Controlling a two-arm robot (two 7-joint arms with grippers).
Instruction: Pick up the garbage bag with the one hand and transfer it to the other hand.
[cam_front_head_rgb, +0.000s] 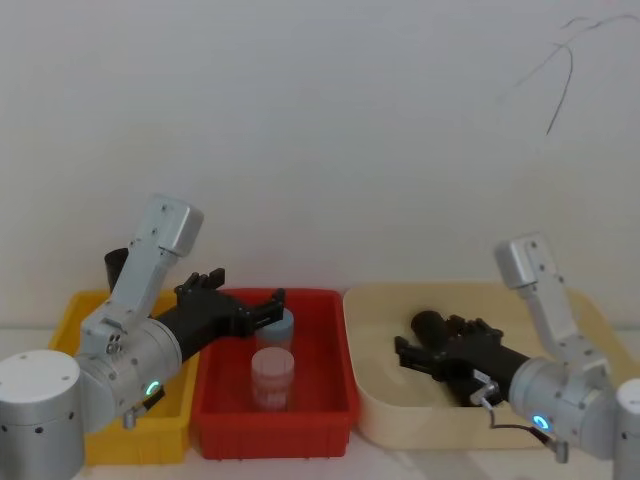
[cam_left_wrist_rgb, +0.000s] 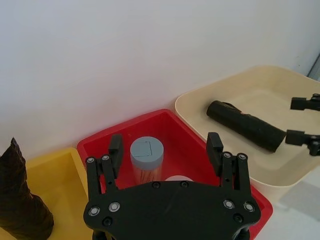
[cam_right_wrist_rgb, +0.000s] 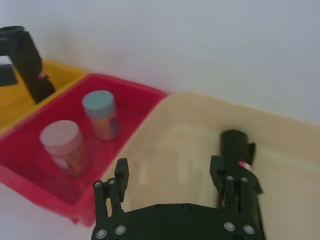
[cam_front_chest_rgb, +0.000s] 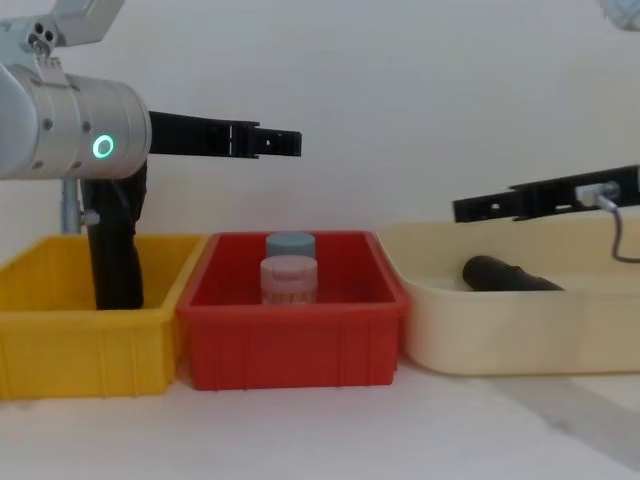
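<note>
- Right gripper (cam_front_chest_rgb: 462, 209), open and empty, hovers over the garbage bag (cam_left_wrist_rgb: 245, 125) in the cream bin (cam_front_chest_rgb: 500, 330).
- Left gripper (cam_front_chest_rgb: 292, 143), also open, hangs over the red bin (cam_front_chest_rgb: 290, 345), seemingly awaiting handover.

Three bins stand on the tabletop: one yellow bin (cam_front_chest_rgb: 80, 360), one red bin (cam_front_chest_rgb: 290, 355) and one cream bin (cam_front_chest_rgb: 500, 340). Two jars, both in the red bin: one blue-lidded jar (cam_front_chest_rgb: 290, 244), one pink-lidded jar (cam_front_chest_rgb: 289, 282). Two black rolls: the garbage bag (cam_front_chest_rgb: 505, 274) in the cream bin, one rumpled roll (cam_left_wrist_rgb: 22, 200) in the yellow bin. Two grippers: left gripper (cam_left_wrist_rgb: 165, 145), right gripper (cam_right_wrist_rgb: 170, 167).
</note>
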